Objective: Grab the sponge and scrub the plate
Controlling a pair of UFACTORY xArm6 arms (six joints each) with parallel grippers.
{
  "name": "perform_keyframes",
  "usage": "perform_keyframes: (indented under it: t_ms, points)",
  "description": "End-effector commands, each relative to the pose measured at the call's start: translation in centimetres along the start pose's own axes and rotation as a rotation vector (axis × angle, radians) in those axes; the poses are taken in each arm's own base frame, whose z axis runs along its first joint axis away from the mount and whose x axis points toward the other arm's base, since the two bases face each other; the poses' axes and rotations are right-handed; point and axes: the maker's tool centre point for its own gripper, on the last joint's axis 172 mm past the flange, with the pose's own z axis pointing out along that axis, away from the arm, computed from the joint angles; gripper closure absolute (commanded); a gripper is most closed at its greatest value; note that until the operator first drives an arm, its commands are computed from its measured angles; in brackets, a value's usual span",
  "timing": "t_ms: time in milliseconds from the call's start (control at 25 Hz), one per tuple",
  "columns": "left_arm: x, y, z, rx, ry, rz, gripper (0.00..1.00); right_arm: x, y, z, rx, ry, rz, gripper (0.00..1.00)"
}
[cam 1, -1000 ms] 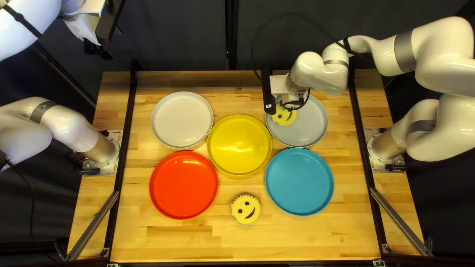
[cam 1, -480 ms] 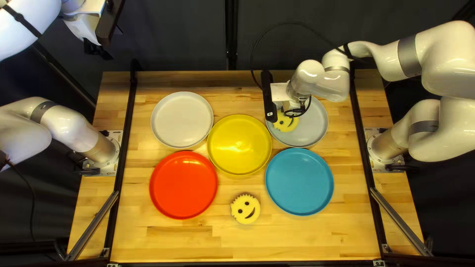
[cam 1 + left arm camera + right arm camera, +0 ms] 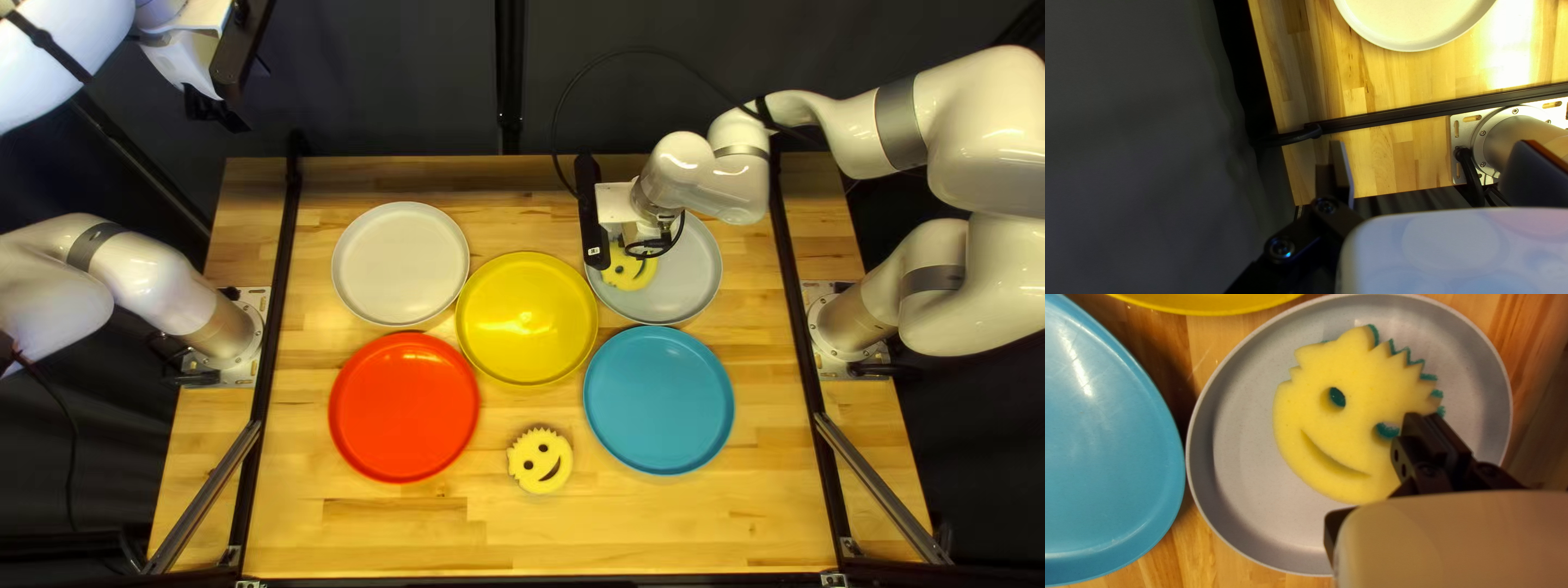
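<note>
Far L of the top left view, the robot's L arm (image 3: 49,54) reaches up; its L pincer (image 3: 216,112) shows against the dark curtain (image 3: 392,76), apart w/ a wide gap btwn fingers. Its wrist view has the off-white plate's rim ahead of it.

Next, along the table (image 3: 370,534): L black rail (image 3: 277,278), then a strip of bare wood, then red plate (image 3: 404,408), w/ off-white plate (image 3: 400,265) just beyond it, toward the far edge. More wood runs btwn red plate and the near edge.

Mid: yellow plate (image 3: 528,318), rims v. close to its neighbors, so little room there; can't tell if they touch. Nearer the near edge, a spare sponge (image 3: 540,461), smiley cut-out, lies flat btwn red & blue plates, wood on all sides.

R of that, R pincer (image 3: 631,237) is over the grey plate (image 3: 686,267). In its wrist view, the R pincer (image 3: 1422,416) is clamped on the yellow sponge (image 3: 1328,441) nr one side, by an eye hole; fingers close together. That sponge is inside the plate's rim, teal backing peeking past its jagged edge. A small white label (image 3: 593,252) sits on the pincer's black bar, too small to read.

Blue plate (image 3: 659,400) is just nearer the near edge. Then wood, R black rail (image 3: 793,283), and R arm (image 3: 980,109) reaching in from the R edge.
</note>
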Motion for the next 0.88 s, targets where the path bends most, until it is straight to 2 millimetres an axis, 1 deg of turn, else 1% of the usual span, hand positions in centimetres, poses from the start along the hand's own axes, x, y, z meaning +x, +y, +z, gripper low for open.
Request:
perform_keyframes:
  t_ms: [40, 80, 320, 480, 600, 760, 880]
  points:
    - [0.0, 0.0, 0.0, 0.0, 0.0, 0.0, 0.0, -0.1, 1.9, 0.6, 0.002, 0.006, 0.002, 1.0]
    - [0.0, 0.0, 0.0, 0.0, 0.0, 0.0, 0.0, -0.1, 2.2, 0.8, 0.003, 0.007, 0.002, 1.0]
    - [0.0, 0.0, 0.0, 0.0, 0.0, 0.0, 0.0, -0.5, 5.7, 2.4, 0.02, 0.01, 0.009, 1.0]
    - [0.0, 0.0, 0.0, 0.0, 0.0, 0.0, 0.0, -1.0, 6.6, 2.7, 0.026, 0.007, 0.017, 1.0]
    - [0.0, 0.0, 0.0, 0.0, 0.0, 0.0, 0.0, -1.4, 5.9, 2.4, 0.023, 0.006, 0.019, 1.0]
    - [0.0, 0.0, 0.0, 0.0, 0.0, 0.0, 0.0, -2.0, 3.5, 2.3, 0.013, 0.003, 0.007, 1.0]
    - [0.0, 0.0, 0.0, 0.0, 0.0, 0.0, 0.0, -2.4, 2.2, 2.2, 0.007, 0.002, 0.0, 1.0]
